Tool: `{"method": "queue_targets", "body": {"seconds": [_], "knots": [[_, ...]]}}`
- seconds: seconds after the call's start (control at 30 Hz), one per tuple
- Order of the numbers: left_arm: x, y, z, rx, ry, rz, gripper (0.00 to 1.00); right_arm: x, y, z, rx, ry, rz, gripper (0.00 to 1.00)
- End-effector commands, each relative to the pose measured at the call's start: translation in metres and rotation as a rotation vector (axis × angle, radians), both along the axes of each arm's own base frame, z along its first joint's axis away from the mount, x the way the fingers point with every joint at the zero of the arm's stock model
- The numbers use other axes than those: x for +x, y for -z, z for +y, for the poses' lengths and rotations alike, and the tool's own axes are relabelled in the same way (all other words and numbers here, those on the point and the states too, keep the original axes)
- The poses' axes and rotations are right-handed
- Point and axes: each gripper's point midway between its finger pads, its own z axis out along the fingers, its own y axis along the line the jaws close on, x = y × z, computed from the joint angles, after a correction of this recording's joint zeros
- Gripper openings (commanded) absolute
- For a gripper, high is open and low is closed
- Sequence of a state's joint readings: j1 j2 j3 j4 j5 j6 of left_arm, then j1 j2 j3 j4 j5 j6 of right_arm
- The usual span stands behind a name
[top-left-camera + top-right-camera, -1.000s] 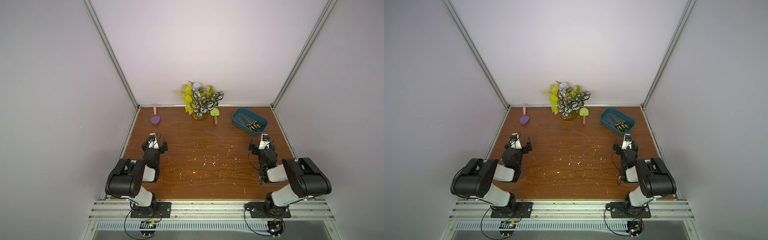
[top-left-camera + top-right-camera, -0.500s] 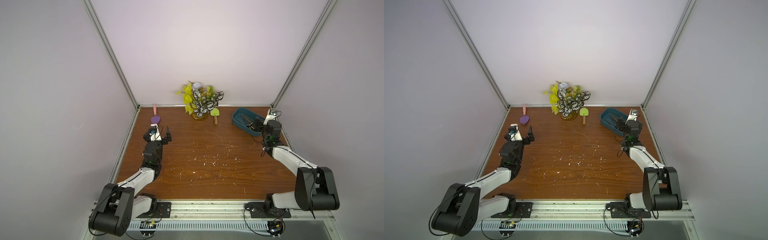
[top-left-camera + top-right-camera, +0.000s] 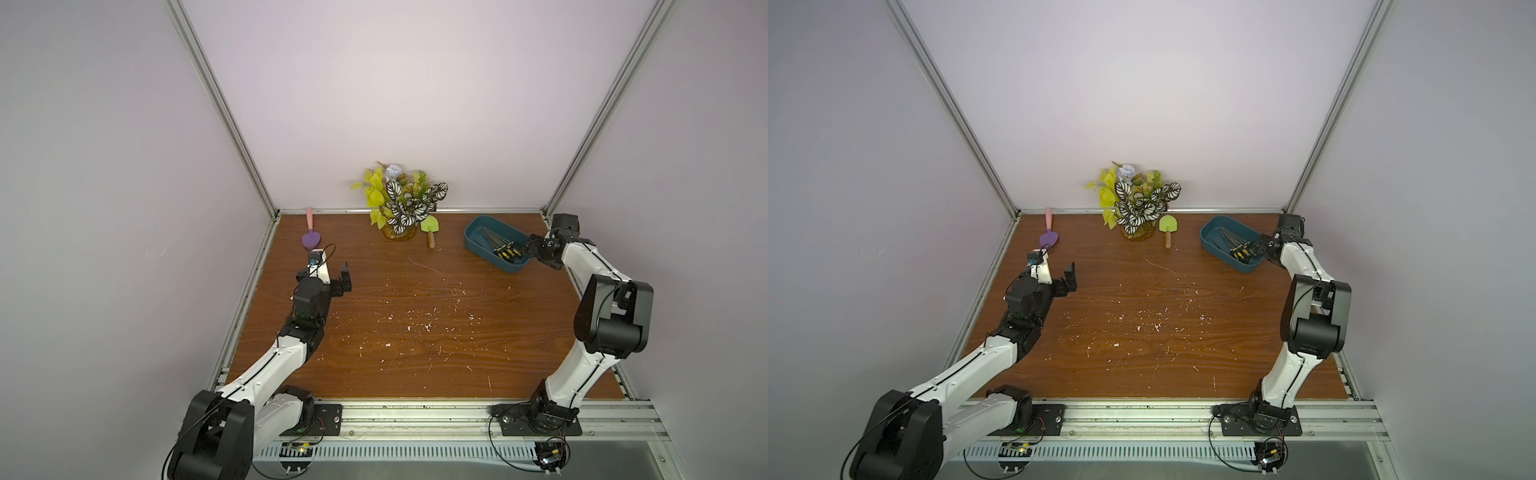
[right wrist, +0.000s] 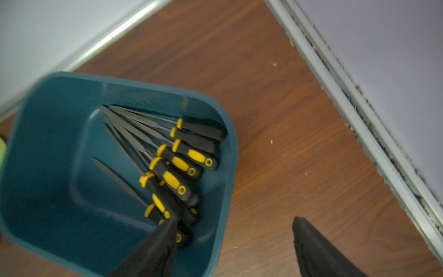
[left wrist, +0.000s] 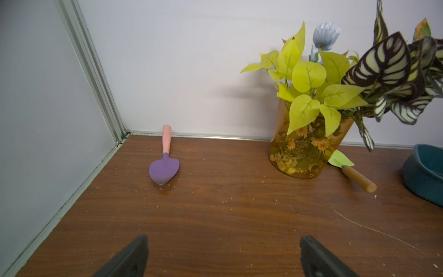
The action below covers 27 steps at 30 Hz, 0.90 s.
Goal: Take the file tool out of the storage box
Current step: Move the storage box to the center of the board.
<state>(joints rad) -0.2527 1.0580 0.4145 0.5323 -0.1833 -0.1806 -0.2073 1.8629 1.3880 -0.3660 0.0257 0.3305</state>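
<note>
The dark teal storage box (image 3: pixel 476 240) (image 3: pixel 1211 242) (image 4: pixel 48 144) lies at the table's far right, and its edge also shows in the left wrist view (image 5: pixel 422 177). Several file tools (image 3: pixel 505 251) (image 3: pixel 1241 252) (image 4: pixel 177 163) with black-and-yellow handles lie fanned inside it. My right gripper (image 3: pixel 530 249) (image 3: pixel 1260 247) (image 4: pixel 235 219) is open at the box's near right end. One finger (image 4: pixel 165 237) hangs over the handles inside; the other is outside, over the wood. My left gripper (image 3: pixel 332 277) (image 3: pixel 1059 277) (image 5: pixel 224 238) is open over bare table at the left.
A vase of artificial leaves (image 3: pixel 401 208) stands at the back middle, with a green trowel (image 3: pixel 430 229) beside it. A purple scoop with a pink handle (image 3: pixel 311 237) lies at the back left. The wall rail (image 4: pixel 359 120) runs close beside the box.
Both arms have unfolded from near the front toward the back. The right gripper has reached the box's end and its jaws have narrowed a little. The left gripper stays wide.
</note>
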Motion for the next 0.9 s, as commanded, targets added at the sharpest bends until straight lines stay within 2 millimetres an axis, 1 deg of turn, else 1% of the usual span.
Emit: {"method": "queue_targets", "body": {"seconds": [0.0,0.1,0.13,0.2,0.27,0.33,0.37,0.47,0.57,0.67,0.73,0.87], "knots": [[0.003,-0.002,-0.009,-0.003,0.034,0.027,1.00,-0.006,0.005,0.011,0.068,-0.028,0.057,0.74],[0.005,-0.003,-0.011,0.002,0.037,0.036,1.00,-0.005,0.011,0.011,0.081,-0.031,0.050,0.65],[0.005,-0.003,-0.011,0.003,0.037,0.037,1.00,-0.004,0.012,0.011,0.087,-0.033,0.049,0.60],[0.005,-0.004,-0.010,0.003,0.036,0.036,1.00,-0.002,0.013,0.010,0.096,-0.034,0.042,0.46],[0.005,-0.004,-0.010,0.006,0.035,0.039,1.00,-0.002,0.017,0.010,0.105,-0.034,0.051,0.38],[0.005,-0.005,-0.010,0.011,0.033,0.043,1.00,-0.005,0.018,0.009,0.108,-0.035,0.059,0.26],[0.005,-0.005,-0.009,0.014,0.032,0.046,1.00,-0.007,0.018,0.008,0.104,-0.030,0.060,0.22],[0.006,-0.007,-0.009,0.020,0.031,0.046,1.00,-0.013,0.019,0.004,0.105,-0.024,0.060,0.15],[0.007,-0.008,-0.012,0.019,0.043,0.051,1.00,-0.023,0.019,0.003,0.097,-0.039,0.085,0.00],[0.010,-0.012,-0.014,0.023,0.051,0.061,1.00,-0.035,0.012,0.010,0.074,-0.069,0.097,0.00],[0.012,-0.015,-0.016,0.025,0.062,0.067,1.00,-0.047,0.004,0.013,0.024,-0.074,0.101,0.00],[0.019,-0.018,-0.025,0.025,0.100,0.076,1.00,-0.073,-0.016,0.022,-0.003,-0.084,0.058,0.00]]}}
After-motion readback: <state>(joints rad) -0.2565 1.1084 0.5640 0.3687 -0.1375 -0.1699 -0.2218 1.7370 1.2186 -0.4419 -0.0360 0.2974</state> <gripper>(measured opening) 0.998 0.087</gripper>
